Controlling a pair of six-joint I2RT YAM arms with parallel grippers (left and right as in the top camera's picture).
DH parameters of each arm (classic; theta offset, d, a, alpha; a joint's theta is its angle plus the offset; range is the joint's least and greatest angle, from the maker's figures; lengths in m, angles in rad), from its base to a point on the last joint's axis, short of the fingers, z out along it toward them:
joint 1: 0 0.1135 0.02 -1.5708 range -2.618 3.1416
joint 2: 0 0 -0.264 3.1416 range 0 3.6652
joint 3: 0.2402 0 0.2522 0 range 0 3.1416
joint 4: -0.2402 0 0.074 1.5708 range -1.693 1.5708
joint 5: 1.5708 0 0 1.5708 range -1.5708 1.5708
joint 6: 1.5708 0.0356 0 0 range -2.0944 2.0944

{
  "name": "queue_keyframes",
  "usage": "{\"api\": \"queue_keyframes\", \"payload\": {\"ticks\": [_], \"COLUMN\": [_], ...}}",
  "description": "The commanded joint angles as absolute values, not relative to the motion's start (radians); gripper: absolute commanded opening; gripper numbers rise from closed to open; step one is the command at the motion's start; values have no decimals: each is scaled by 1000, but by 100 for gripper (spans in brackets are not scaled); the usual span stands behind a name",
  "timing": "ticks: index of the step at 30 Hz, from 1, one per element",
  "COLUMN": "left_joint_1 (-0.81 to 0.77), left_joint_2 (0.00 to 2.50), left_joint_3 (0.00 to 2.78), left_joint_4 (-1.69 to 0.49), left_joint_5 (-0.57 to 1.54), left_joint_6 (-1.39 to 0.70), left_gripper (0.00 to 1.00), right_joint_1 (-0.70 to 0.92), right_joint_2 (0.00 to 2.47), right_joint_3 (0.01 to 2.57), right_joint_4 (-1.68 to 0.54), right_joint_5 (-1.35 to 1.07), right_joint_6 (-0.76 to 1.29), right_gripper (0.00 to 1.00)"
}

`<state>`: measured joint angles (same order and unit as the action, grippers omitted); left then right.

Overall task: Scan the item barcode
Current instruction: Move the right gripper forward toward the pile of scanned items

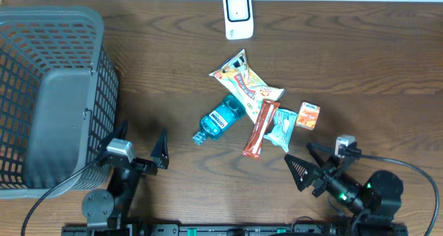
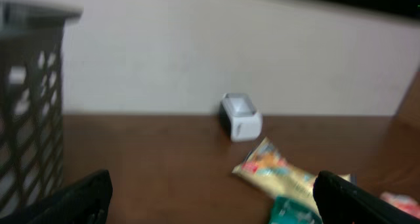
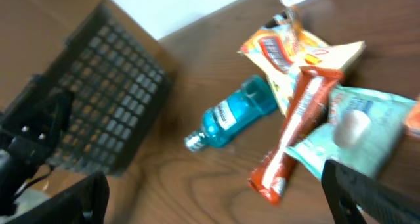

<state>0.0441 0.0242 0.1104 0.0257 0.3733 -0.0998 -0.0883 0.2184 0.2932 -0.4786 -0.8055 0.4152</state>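
Barcode scanner (image 1: pixel 238 14), a small white unit, stands at the far edge of the table (image 1: pixel 152 42), well apart from both arms, probably parked there so that goods can be passed in front of it. The goods lie in a loose heap at mid-table: a snack bag (image 1: pixel 243 78) nearest the scanner, a blue mouthwash bottle (image 1: pixel 223 118) on its side just beside it, a red bar wrapper (image 1: pixel 261 129) overlapping the bag's end and a teal packet (image 1: pixel 283 129), and a small orange box (image 1: pixel 309 115) touching the packet's far side. A grey mesh basket (image 1: pixel 104 91) sits to the left (likely the drop-off for scanned goods, though that is a guess).

Left gripper (image 1: pixel 142 140) hovers near the basket and right gripper (image 1: pixel 303 160) just short of the heap. Both have their fingers spread wide and carry nothing, so no item has been picked yet. The right one is the closer to the heap and looks the better placed to reach in.

No barcode shows on any item, so which face must be turned to the scanner cannot be told. The left wrist view is blurred, and the mouthwash bottle is cut off at its lower edge. In the right wrist view the teal packet lies within the frame but the orange box is a sliver — the scanner only a white corner at the top.
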Motion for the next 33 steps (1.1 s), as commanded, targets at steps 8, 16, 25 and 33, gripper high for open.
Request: {"api": "queue_keyframes", "payload": {"ticks": [8, 16, 25, 33], "left_joint_1": [43, 43, 43, 43], "left_joint_2": [102, 115, 115, 115], "left_joint_3": [118, 118, 118, 118], "left_joint_4": [10, 12, 12, 111], "left_joint_5": [270, 9, -54, 229], "left_joint_6": [-84, -144, -143, -111], "left_gripper": [98, 98, 98, 98], "right_joint_1": [-11, 220, 447, 502], "right_joint_2": [521, 673, 812, 909], "right_joint_3": [586, 625, 625, 628], "right_joint_4": [-701, -727, -617, -575], "right_joint_5": [-525, -322, -191, -144], "right_joint_6": [245, 251, 316, 321], "right_gripper": [95, 95, 97, 98]}}
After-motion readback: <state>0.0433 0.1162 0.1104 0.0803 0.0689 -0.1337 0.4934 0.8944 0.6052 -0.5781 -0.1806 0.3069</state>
